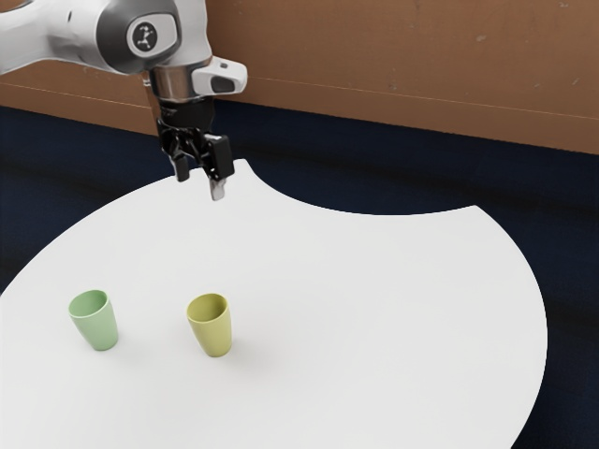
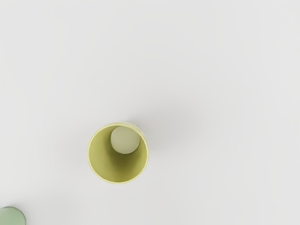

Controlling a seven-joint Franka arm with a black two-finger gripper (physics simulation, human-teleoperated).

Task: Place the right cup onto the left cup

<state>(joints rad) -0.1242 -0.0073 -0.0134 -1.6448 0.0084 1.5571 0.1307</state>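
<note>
1. Gripper (image 1: 200, 185): fingers spread, nothing between them, high over the far part of the white table (image 1: 374, 299) in the exterior view.
2. Cups: yellow cup (image 1: 213, 329) upright toward the exterior view's right; green cup (image 1: 97, 323) upright toward its left. Both stand on the near part of the table, apart, mouths up.
3. Target risk: the task names sides, not colours. I read yellow as the right cup, green as the receiver, going by the exterior view. A different sense of left and right would reverse the roles and spoil the run.
4. Approach risk: the wrist view has the yellow cup off-centre. If I descend without correcting, a fingertip could strike the rim and tip the cup, or both could land on one side and push it.
5. Grasp risk: the walls taper toward the base. Too shallow a hold may let the cup tilt or slip; too hard a squeeze might make it jump out.
6. Transfer risk: low carry could clip the green cup's rim and knock it over. I judge a clear lift necessary before crossing.
7. Placement risk: the cups look alike in size, so nesting probably leaves little margin. Off-axis lowering could catch base on rim; early release could drop the yellow cup askew.
8. Progress: nothing grasped, stacking not begun.
</note>
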